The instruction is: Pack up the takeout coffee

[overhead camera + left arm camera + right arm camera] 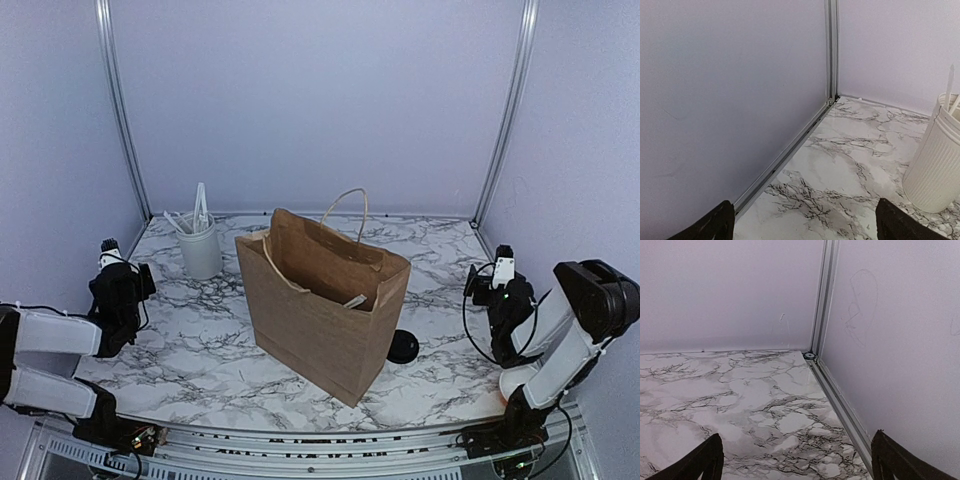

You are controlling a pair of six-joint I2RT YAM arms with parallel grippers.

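Paper bag [320, 310]: stood upright, mouth open.
Takeout coffee: cannot be made out for sure; a black round thing [403, 347] is seen just right of the bag, half hidden by it.
Left gripper [802, 227]: left of the bag, fingers wide apart, nothing held.
Right gripper [795, 460]: right of the bag, fingers wide apart, nothing held.

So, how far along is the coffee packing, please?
Done: unclear; the paper bag stands open, but no lidded cup shows, inside or out. In hand: nothing; the left gripper and right gripper rest at the sides, jaws open, empty. Left: possibly everything; only a black round thing and a white cup of straws show beside the bag.
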